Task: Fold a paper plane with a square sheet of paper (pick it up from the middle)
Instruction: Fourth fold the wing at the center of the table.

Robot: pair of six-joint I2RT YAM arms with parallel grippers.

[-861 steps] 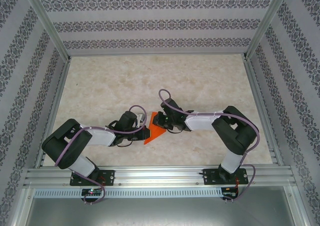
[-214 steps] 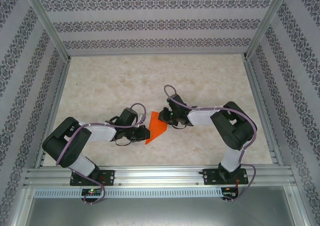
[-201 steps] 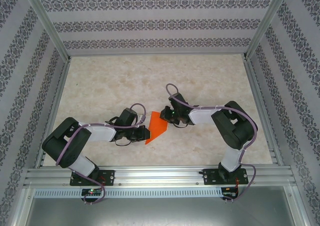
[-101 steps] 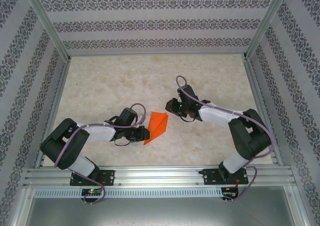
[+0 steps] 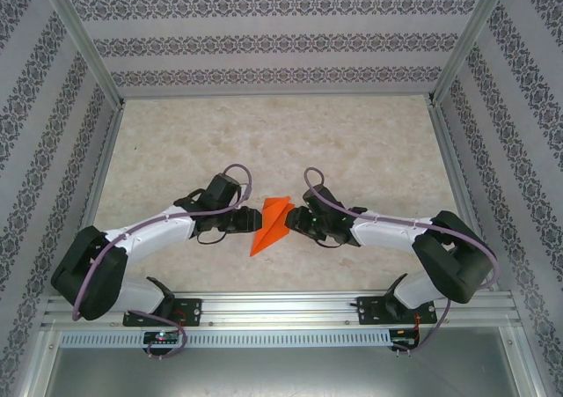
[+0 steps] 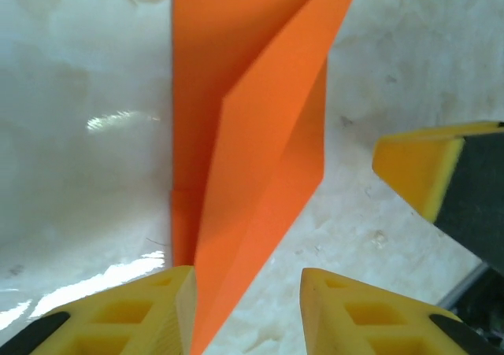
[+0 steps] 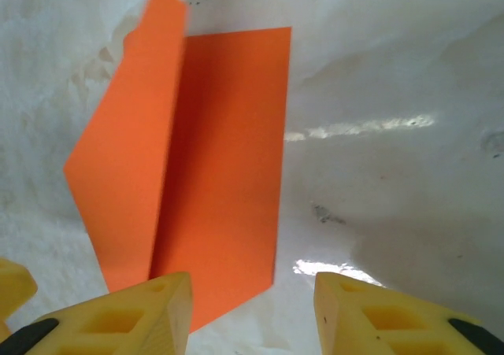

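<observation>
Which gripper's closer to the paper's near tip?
Left. The left gripper sits just left of the paper, a little beyond that tip; the right gripper flanks its far half from the right.

Top external: fixed, high behind the arm bases (image 5: 167,311) at 6 o'clock, looks down over the whole marbled table (image 5: 352,133). Left wrist: very close, low, aimed past its own yellow fingertips (image 6: 118,316). Right wrist: same setup. All three views share the folded orange paper (image 5: 271,225) at table centre.

The left fingers (image 6: 134,316) and right fingers (image 7: 134,316) opened; the right returned beside the paper plane (image 5: 273,224).
</observation>
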